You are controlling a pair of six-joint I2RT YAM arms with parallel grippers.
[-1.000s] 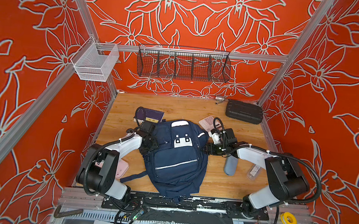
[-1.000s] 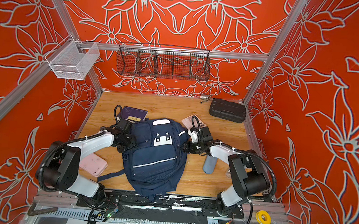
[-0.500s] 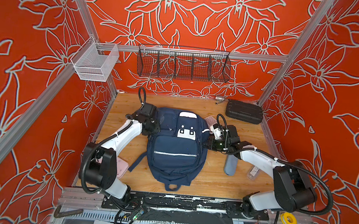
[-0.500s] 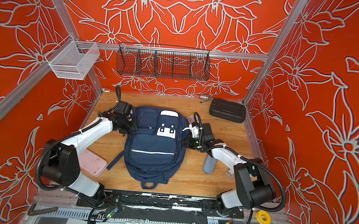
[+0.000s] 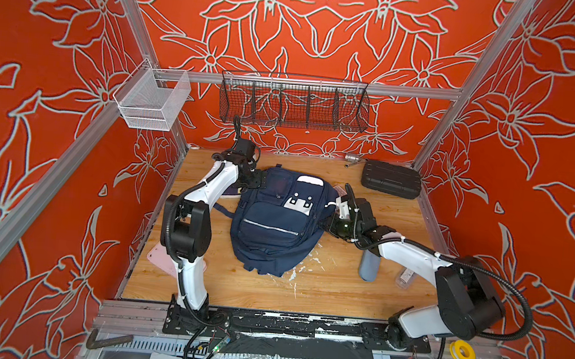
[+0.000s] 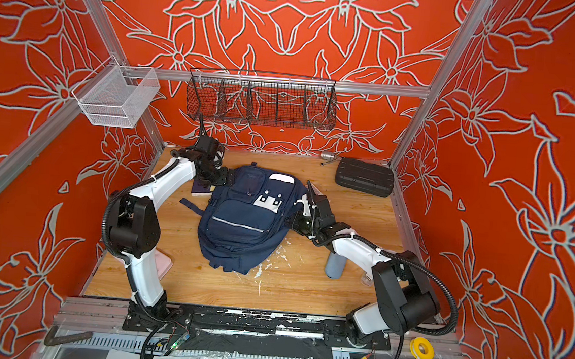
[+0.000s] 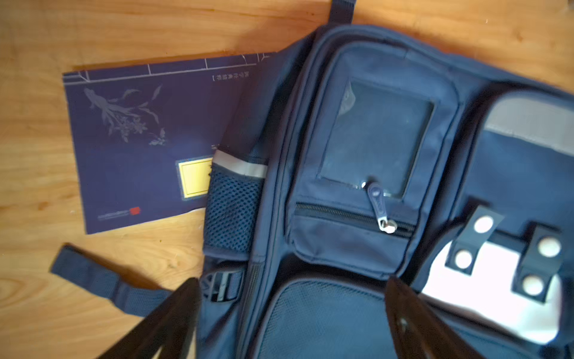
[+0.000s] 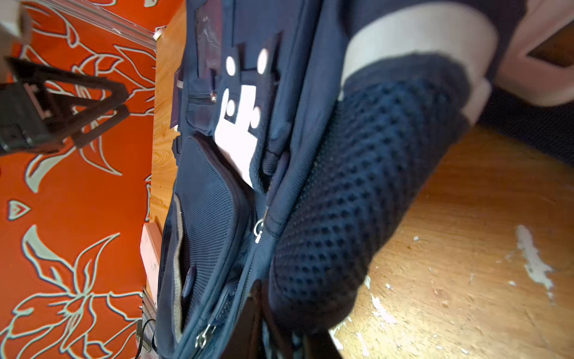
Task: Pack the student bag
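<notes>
Wood tabletop [image 5: 340, 296]: student bag [image 5: 275, 221] lies front-up at centre. Left gripper [image 7: 292, 281], at bag's 11 o'clock corner, has jaws spread wide over the fabric. Right gripper [image 5: 332, 225], at 3 o'clock edge, is pinched onto bag's side nr mesh pocket [image 8: 357, 186].

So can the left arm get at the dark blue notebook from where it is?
Probably yes. The left gripper hangs open close to the notebook, most of whose cover lies bare on the table. But the student bag overlaps one edge, so lifting it out may drag the bag.
</notes>
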